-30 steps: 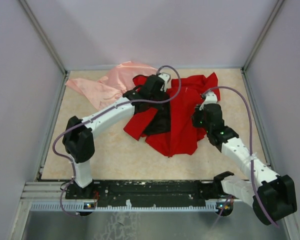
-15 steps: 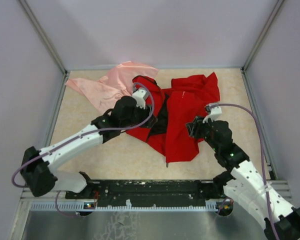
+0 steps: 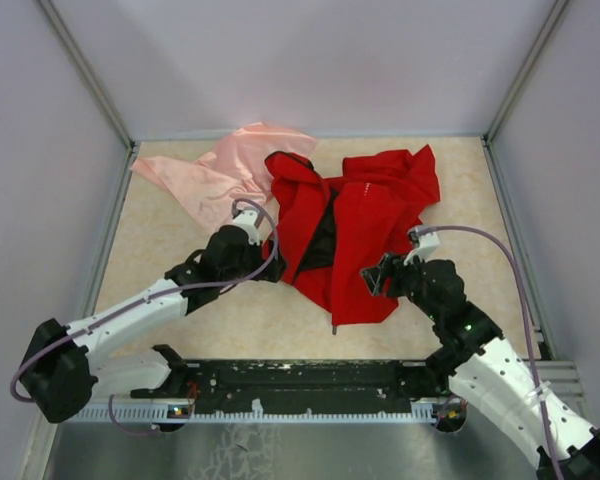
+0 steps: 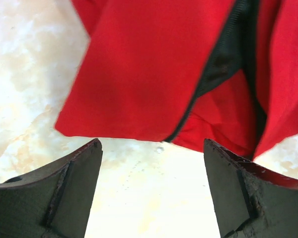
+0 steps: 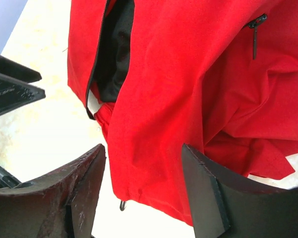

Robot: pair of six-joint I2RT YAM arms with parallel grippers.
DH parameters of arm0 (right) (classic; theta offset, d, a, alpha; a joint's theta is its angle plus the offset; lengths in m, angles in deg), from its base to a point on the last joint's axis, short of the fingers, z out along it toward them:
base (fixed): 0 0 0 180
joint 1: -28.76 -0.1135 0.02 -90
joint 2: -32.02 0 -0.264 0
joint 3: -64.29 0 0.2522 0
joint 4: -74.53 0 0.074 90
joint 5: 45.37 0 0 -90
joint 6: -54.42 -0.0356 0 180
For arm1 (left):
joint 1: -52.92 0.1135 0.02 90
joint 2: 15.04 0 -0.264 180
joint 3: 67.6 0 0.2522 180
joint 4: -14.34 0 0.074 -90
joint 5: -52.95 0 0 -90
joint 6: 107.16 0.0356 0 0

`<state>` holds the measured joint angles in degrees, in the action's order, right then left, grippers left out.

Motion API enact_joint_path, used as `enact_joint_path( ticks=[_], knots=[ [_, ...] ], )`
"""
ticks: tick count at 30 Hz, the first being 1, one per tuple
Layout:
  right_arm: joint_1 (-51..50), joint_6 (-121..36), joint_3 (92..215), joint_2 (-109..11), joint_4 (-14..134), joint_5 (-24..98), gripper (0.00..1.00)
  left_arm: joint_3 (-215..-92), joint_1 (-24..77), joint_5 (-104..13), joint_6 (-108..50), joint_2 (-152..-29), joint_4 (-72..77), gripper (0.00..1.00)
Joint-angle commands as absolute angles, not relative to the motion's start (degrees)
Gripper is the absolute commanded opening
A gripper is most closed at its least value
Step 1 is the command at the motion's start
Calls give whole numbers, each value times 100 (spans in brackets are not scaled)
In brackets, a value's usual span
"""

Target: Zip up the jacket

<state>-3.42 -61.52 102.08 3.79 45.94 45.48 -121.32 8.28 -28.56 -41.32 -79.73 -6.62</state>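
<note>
Bright red fabric jacket (image 3: 370, 215): crumpled mid-worktop, unzipped. We note its black front zipper (image 3: 325, 240) running far to near, hem end towards the arms. Left fingers (image 4: 59, 198) and right fingers (image 5: 211, 198) flank that hem, both spread and empty. We judge the right marginally nearer. Beige mottled worktop (image 3: 280, 320) beneath.

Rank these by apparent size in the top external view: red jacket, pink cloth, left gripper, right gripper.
1. red jacket, largest.
2. pink cloth, though the jacket covers part of it.
3. left gripper and right gripper: they look about alike, so they are not ranked apart.
</note>
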Motion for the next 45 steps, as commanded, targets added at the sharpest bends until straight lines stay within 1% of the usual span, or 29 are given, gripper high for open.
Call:
enact_joint_path(
  ticks=[1, 3, 5, 9, 13, 19, 24, 30, 34, 36, 39, 45],
  knots=[
    [-419, -6143, 10330, 169, 4784, 4612, 65, -11876, 1537, -3523, -4244, -8135, 57, 88],
    [-418, -6010, 10412, -299, 4839, 4645, 66, -11894, 1916, -3905, -4265, -8357, 274, 89],
    [-424, -5946, 10405, -652, 4917, 4747, 67, -12021, 2080, -4041, -4194, -8658, 307, 89],
    [-419, -6008, 9949, -978, 5680, 4878, 67, -12313, 2148, -4121, -4057, -9238, 347, 90],
    [-420, -5968, 9967, -1594, 6037, 5000, 66, -12610, 2217, -4307, -3977, -9770, 282, 91],
    [-413, -6010, 10126, -2613, 6482, 5298, 61, -12774, 2233, -4869, -4030, -10404, 164, 88],
    [-218, -5916, 10322, -3260, 6693, 5689, 58, -12465, 2205, -4959, -4217, -10583, 267, 80],
    [535, -5874, 10726, -4022, 7160, 5216, 59, -12111, 1983, -4898, -4396, -10520, 377, 78],
    [594, -5684, 11256, -4465, 7105, 5258, 61, -11978, 1697, -4770, -4530, -10377, 401, 78],
    [595, -5613, 11434, -4509, 6959, 5151, 63, -11923, 1603, -4660, -4577, -10252, 400, 78],
    [587, -5550, 11331, -4154, 6831, 5034, 66, -11844, 1545, -4498, -4607, -9961, 343, 79],
    [445, -5424, 11003, -2713, 5876, 5283, 70, -11676, 1215, -3945, -4667, -9230, 151, 80]
  ],
)
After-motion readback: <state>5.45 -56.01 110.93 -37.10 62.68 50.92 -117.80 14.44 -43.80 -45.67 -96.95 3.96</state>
